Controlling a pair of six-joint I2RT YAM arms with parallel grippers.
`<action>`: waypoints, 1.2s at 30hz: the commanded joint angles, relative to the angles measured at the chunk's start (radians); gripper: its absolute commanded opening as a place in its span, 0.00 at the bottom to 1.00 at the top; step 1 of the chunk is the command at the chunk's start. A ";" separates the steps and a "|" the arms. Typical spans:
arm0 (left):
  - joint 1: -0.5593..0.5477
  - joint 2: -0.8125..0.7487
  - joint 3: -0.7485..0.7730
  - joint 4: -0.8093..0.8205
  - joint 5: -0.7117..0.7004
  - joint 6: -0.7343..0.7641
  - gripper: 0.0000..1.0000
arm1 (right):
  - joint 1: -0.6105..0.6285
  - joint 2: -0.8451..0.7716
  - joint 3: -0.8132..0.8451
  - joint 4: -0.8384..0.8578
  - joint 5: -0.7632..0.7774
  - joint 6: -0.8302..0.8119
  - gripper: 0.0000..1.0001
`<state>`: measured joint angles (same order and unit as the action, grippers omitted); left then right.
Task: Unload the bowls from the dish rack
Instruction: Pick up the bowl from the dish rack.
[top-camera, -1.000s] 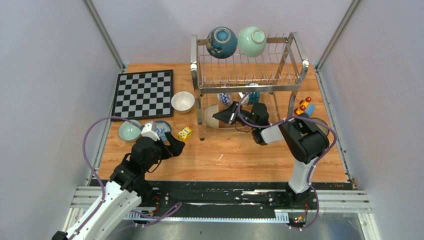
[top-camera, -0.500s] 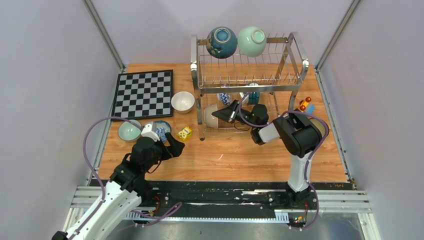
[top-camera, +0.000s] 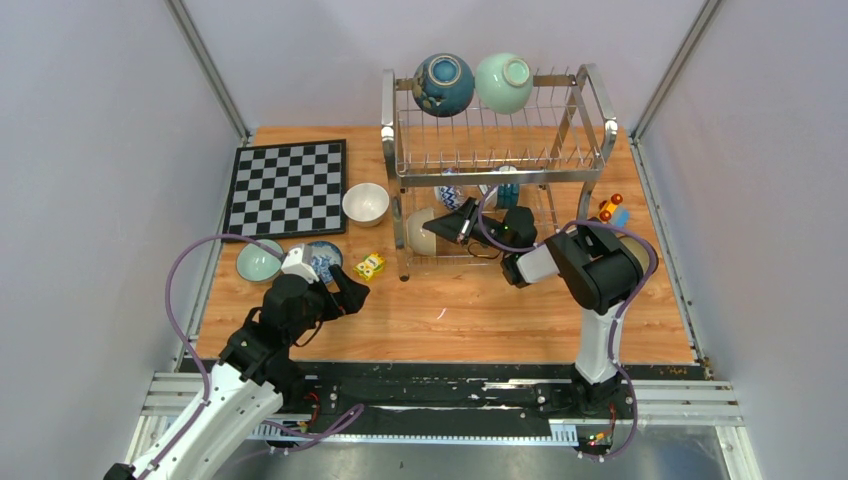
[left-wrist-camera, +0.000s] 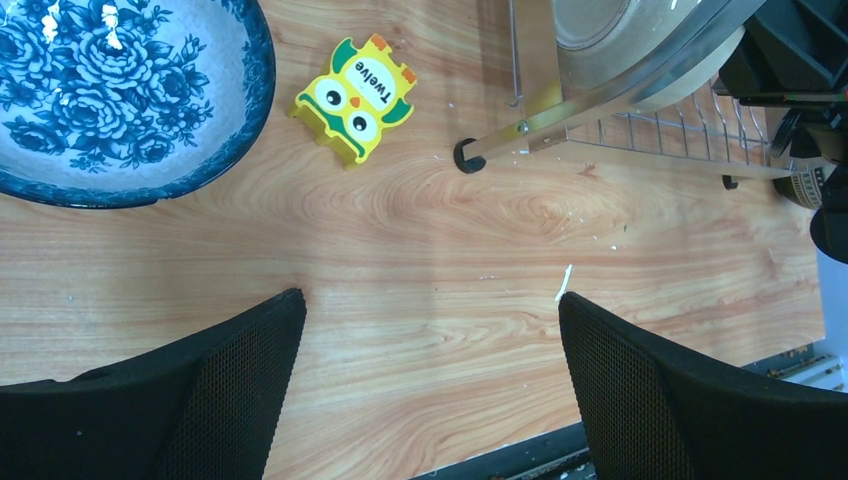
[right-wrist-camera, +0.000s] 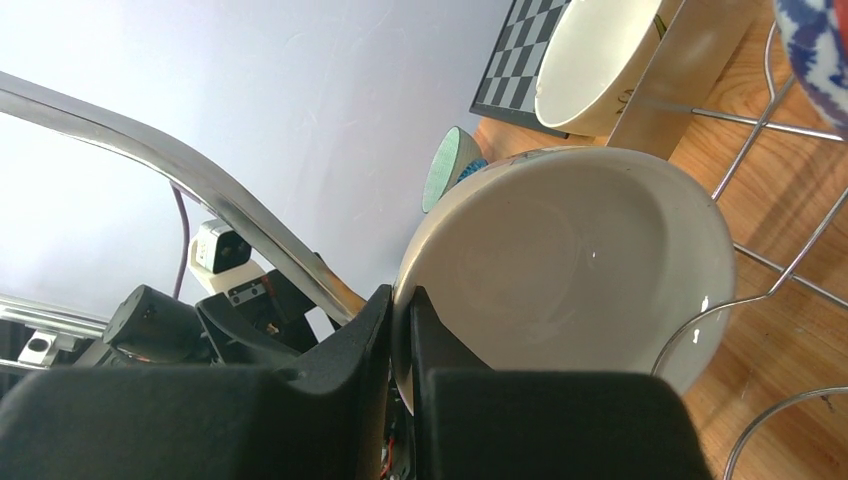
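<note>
Reaching into the lower tier of the dish rack (top-camera: 500, 150), the right hand (right-wrist-camera: 400, 325) pinches the rim of a cream bowl (right-wrist-camera: 570, 270), the left hand (left-wrist-camera: 430, 385) hovers wide open, empty, three bowls (top-camera: 365, 203) sit on the tabletop (top-camera: 470, 310), and several wait racked.

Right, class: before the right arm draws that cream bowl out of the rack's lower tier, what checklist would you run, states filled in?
1. Right gripper shut on the cream bowl, at its rim: ok.
2. Bowl free of the dish rack wires: cannot tell.
3. Left gripper open, apart from the rack: ok.
4. Open wood on the table before the rack: ok.
5. Dark blue bowl and mint bowl seated on top: ok.
</note>
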<state>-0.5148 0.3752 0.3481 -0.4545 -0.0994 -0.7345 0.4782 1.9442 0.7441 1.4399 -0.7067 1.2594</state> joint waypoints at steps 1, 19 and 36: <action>-0.008 -0.014 0.032 -0.012 -0.005 -0.006 0.98 | -0.011 -0.011 0.047 0.155 -0.018 0.034 0.00; -0.008 -0.010 0.040 -0.012 -0.004 -0.008 0.98 | -0.062 -0.076 0.024 0.154 -0.021 0.055 0.00; -0.008 -0.012 0.031 -0.002 0.000 -0.020 0.98 | -0.032 -0.059 0.072 0.155 -0.009 0.107 0.00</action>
<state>-0.5148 0.3691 0.3611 -0.4595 -0.1001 -0.7441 0.4442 1.9324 0.7559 1.4200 -0.7403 1.3365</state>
